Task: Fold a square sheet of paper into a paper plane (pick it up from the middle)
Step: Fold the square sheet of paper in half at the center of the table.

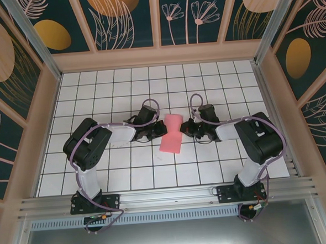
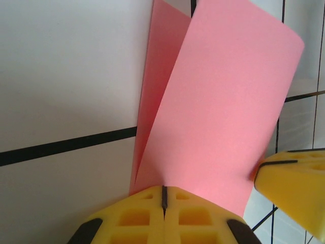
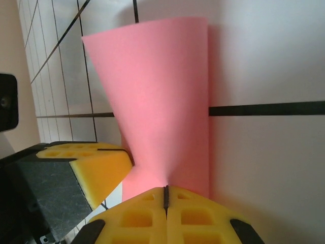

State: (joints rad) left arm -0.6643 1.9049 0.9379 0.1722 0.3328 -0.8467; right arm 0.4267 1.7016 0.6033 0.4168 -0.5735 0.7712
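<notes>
In the top view, your left gripper (image 1: pixel 156 133) sits just left of centre, at the end of the arm that reaches in from the lower left. It meets the left edge of the square sheet of paper (image 1: pixel 171 133). In the left wrist view its yellow jaws are pressed together at the bottom of the frame. The pink sheet rises straight out of the seam between them, so they are pinching it. There the paper stands in two leaves that fan apart toward the top of the frame, above the white tiled counter (image 1: pixel 122 91).

In the top view the sheet lies at the centre, between both grippers. It narrows at its waist, widens at its lower end and curls at its upper end.

Your right gripper (image 1: pixel 186 129) meets the sheet's right edge, just right of centre. In the right wrist view its jaws are likewise clamped tight on the pink paper, which broadens toward the top of the frame. A yellow finger of the left gripper touches the sheet at lower left.
</notes>
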